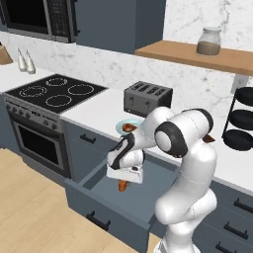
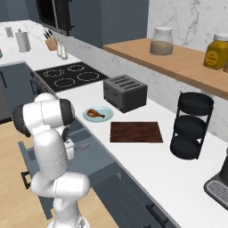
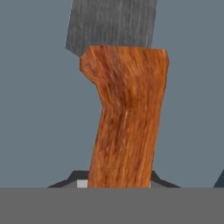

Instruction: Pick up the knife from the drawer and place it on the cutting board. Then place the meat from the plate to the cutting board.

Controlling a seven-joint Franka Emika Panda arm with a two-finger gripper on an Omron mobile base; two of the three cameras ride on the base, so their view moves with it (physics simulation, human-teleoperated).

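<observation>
Left base view: the two-finger gripper [image 1: 124,181] reaches down into the open slate-blue drawer [image 1: 101,207], an orange-brown knife handle [image 1: 122,186] just below it.

Right base view: the knife's grey blade [image 2: 82,145] juts beside the hand.

Hand view: the fingers are closed narrowly on the small knife [image 3: 124,118].

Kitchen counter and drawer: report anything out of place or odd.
Nothing stands out. The drawer is open with the gripper shut on the knife inside it; the meat sits on its plate, beside the cutting board.
</observation>
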